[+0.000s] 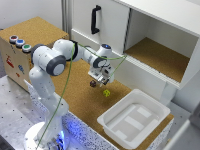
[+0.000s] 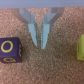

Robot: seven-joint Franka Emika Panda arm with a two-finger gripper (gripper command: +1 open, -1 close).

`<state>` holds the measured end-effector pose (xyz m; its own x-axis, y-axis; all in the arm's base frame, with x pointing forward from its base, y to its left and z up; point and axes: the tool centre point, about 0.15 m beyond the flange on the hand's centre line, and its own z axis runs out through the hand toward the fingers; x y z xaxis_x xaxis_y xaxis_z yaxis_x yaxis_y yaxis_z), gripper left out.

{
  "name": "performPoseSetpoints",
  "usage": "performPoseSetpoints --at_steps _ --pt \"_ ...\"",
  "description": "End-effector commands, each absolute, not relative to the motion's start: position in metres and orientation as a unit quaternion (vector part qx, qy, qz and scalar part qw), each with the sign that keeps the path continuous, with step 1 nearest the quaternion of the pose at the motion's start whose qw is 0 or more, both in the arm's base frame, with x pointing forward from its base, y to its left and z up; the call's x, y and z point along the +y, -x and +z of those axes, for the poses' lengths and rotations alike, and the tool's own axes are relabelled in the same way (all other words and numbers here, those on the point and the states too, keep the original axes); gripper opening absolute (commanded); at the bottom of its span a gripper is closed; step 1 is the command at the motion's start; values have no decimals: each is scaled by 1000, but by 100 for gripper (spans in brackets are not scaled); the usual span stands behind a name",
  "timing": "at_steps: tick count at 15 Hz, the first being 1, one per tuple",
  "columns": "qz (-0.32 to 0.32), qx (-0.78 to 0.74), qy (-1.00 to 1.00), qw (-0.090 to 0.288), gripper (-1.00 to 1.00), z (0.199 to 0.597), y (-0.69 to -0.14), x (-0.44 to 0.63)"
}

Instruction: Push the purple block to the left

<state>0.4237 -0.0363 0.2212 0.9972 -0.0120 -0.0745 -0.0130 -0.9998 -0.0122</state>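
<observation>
End effector fingers half open between purple block, a squat cube sitting square, and yellow block

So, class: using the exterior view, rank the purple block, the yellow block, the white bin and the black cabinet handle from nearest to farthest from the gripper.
1. Purple block and yellow block: just below the gripper, too close to call.
2. White bin: lower right of the exterior view.
3. Black cabinet handle: top, farthest.
</observation>
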Motion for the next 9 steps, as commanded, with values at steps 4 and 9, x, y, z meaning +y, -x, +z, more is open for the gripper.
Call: performPoseSetpoints --at_steps 4,9 --pt "36 30 999 -12 -100 201 -417 -11" --pt "32 38 999 -18 -100 197 -420 13"
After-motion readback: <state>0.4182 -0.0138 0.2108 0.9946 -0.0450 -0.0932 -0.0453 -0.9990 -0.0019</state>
